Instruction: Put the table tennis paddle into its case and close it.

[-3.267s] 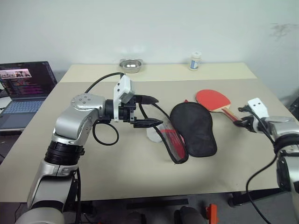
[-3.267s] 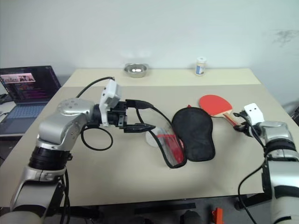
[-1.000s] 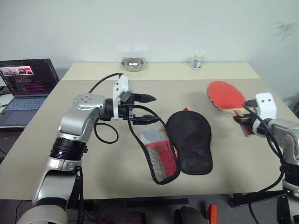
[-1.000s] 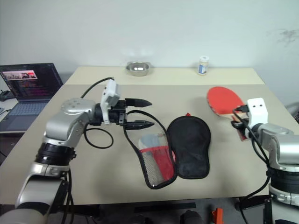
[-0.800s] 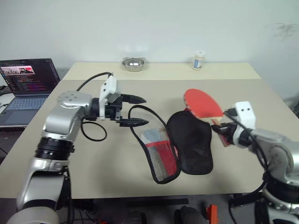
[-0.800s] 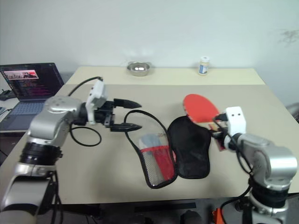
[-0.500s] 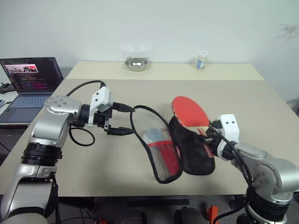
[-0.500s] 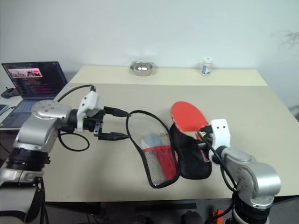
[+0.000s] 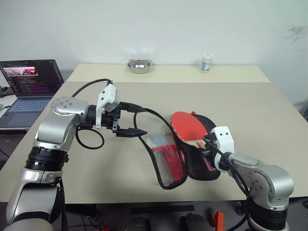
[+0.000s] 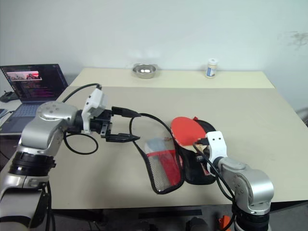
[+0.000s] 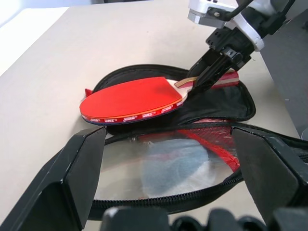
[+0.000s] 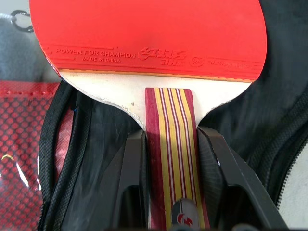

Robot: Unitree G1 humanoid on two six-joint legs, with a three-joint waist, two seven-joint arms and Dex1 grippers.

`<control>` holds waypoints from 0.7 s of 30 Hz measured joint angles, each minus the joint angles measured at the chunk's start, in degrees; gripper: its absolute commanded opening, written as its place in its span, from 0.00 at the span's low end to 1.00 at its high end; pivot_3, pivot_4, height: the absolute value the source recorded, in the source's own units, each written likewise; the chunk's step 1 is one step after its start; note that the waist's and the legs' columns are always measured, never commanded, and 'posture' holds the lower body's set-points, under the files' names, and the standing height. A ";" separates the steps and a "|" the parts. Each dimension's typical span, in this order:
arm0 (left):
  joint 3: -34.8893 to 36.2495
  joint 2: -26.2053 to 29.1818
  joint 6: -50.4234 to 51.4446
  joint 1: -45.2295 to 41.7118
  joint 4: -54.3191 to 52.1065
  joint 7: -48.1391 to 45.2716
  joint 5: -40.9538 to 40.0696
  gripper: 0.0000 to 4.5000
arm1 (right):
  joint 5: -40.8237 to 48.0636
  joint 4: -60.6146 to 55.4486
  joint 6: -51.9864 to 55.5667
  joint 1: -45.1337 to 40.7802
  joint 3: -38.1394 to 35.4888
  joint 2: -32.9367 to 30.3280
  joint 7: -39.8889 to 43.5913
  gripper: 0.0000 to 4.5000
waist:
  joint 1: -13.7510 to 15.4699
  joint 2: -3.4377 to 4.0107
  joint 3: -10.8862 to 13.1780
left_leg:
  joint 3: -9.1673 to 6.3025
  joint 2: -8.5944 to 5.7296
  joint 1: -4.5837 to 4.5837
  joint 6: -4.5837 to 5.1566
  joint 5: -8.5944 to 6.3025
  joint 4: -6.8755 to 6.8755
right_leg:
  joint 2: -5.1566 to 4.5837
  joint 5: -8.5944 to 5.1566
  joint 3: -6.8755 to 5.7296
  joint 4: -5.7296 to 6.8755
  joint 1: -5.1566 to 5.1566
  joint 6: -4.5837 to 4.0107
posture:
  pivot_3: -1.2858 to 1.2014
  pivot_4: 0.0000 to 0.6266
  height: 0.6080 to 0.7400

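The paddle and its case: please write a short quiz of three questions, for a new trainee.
1. True or false: the case lies zipped shut on the table.
2. Which part of the table tennis paddle does the right gripper clamp: A) the red blade, B) the striped handle, C) nothing?
3. What stands at the table's far edge beside the metal bowl?

Key
1. False: it lies open, and its red mesh flap is spread toward the left gripper.
2. B; the blade hangs over the black half of the case.
3. A small white bottle.
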 measured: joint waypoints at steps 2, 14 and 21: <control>-0.01 -0.14 0.19 -0.09 -0.06 0.13 -0.01 1.00 | -0.11 0.68 -0.99 0.08 0.02 0.23 -0.28 0.24 | 0.01 -0.01 0.00 | -0.01 0.00 0.00 0.00 0.00 0.00 | 0.00 0.00 -0.01 0.00 0.01 0.00 | 0.52 0.24 1.00; -0.02 -0.85 1.07 -0.92 -0.32 1.09 -0.06 1.00 | -1.88 1.77 -3.05 2.18 0.02 0.94 -1.96 0.99 | -0.03 -0.02 -0.01 | -0.01 0.02 0.00 0.00 0.00 0.00 | 0.02 0.00 0.01 -0.02 0.01 0.00 | 0.52 0.24 1.00; -0.02 -1.07 0.76 -0.91 -0.31 1.08 -0.06 1.00 | -2.33 1.41 -5.11 3.56 3.43 -1.93 -1.44 0.99 | -0.03 -0.03 -0.02 | -0.02 0.01 0.01 0.00 0.00 0.00 | 0.03 0.00 0.01 -0.02 0.01 0.00 | 0.52 0.24 1.00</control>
